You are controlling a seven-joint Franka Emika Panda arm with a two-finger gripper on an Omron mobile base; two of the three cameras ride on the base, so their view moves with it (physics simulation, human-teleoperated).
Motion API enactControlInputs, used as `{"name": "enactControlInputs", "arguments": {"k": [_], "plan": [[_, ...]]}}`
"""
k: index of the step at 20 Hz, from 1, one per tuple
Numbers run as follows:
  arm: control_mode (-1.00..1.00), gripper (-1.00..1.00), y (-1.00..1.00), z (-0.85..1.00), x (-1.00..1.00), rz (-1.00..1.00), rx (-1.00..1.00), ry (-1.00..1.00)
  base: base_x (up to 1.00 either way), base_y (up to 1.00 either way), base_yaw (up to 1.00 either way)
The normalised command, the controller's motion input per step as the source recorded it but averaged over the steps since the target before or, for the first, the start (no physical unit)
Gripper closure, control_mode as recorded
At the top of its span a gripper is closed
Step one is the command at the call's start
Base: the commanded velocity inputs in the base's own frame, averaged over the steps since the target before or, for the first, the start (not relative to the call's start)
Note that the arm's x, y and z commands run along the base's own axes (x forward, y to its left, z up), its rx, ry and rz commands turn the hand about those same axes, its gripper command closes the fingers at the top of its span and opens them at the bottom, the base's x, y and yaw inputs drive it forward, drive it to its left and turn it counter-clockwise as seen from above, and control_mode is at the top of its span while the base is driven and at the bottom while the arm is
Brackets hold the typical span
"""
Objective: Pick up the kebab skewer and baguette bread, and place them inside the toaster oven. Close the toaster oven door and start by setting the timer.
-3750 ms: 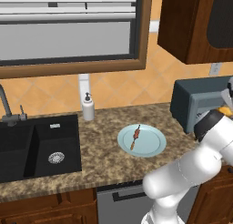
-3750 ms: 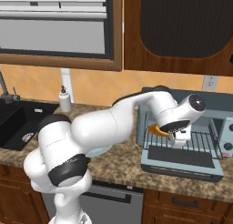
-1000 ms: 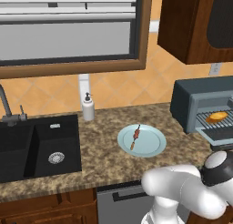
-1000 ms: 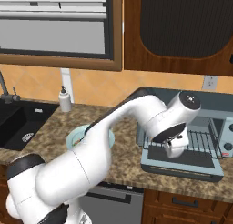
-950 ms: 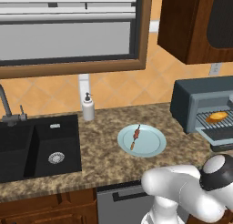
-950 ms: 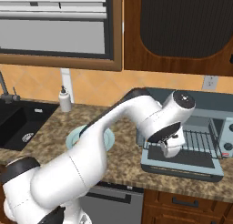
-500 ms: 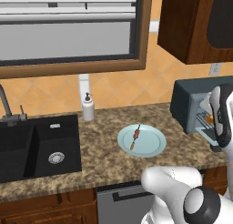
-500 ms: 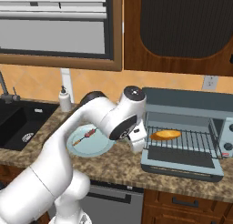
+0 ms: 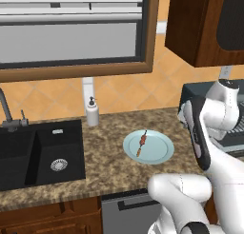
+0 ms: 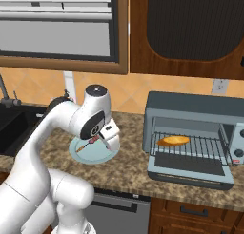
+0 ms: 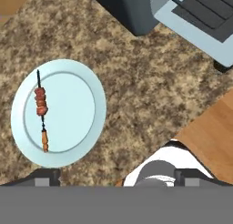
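The baguette bread (image 10: pixel 173 141) lies already on the wire rack inside the toaster oven (image 10: pixel 190 133), and the toaster oven door (image 10: pixel 189 170) hangs open. So I judge the step in hand is to fetch the kebab skewer (image 11: pixel 42 110), which lies on the pale blue plate (image 11: pixel 91 104) on the counter. My gripper (image 10: pixel 111 140) is spread wide and empty, above the right edge of the plate. Next I must move over the skewer, turn my fingers across the stick, and go down.
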Motion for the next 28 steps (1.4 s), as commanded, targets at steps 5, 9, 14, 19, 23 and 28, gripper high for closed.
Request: {"name": "enactControlInputs", "arguments": {"k": [5, 9, 14, 19, 23, 28], "plan": [[-1.00, -1.00, 0.74, -0.31, 0.45, 0.08, -0.10, 0.00, 0.00, 0.00, 0.00], [-1.00, -1.00, 0.19, -0.18, 0.63, 0.18, 0.00, 0.00, 0.00, 0.00, 0.00], [-1.00, -1.00, 0.26, -0.09, 0.61, 0.15, 0.00, 0.07, 0.00, 0.00, 0.00], [-1.00, -1.00, 0.14, -0.14, 0.40, 0.08, -0.02, 0.17, 0.00, 0.00, 0.00], [-1.00, -1.00, 0.13, -0.10, 0.55, 0.05, 0.00, 0.11, 0.00, 0.00, 0.00], [-1.00, -1.00, 0.27, -0.31, 0.51, 0.03, 0.00, 0.14, 0.00, 0.00, 0.00]]}}
